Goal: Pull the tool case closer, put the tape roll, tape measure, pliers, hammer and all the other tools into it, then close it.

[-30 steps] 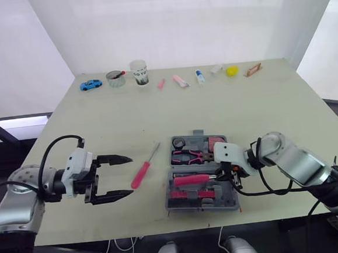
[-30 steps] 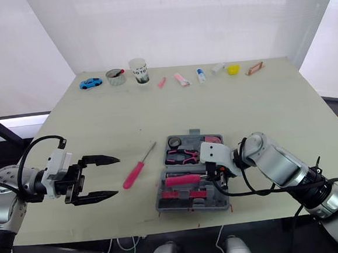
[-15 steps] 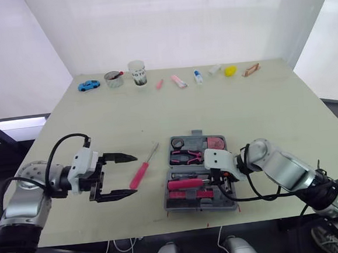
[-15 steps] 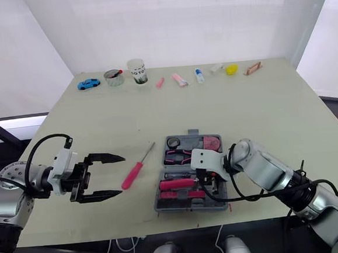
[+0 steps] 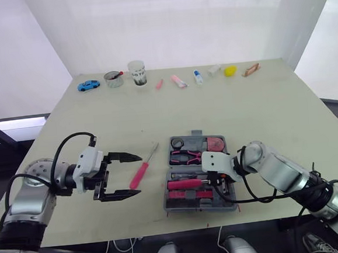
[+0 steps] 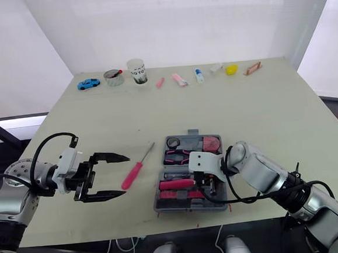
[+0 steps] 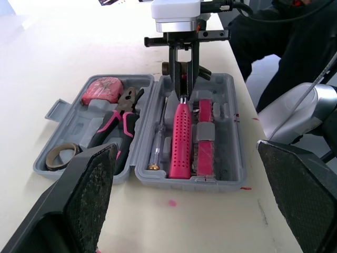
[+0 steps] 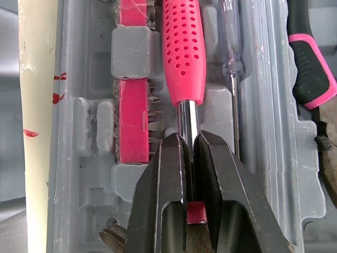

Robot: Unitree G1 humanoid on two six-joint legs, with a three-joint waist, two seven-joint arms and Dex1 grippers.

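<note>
Two-fingered right tool [image 8: 189,138] tight on hammer [image 8: 183,52] shaft, its head hidden beneath; left tool [image 5: 138,174] wide, empty

Bright diffuse light from the white backdrop [image 5: 207,18], faint soft shadow beside tool case [image 5: 190,206]

The bench [image 5: 244,109] is bare between the case [image 5: 199,207] and the far row of small items [image 5: 179,81]. A screwdriver [image 5: 144,166] lies between the left gripper [image 5: 138,175] and the case.
</note>
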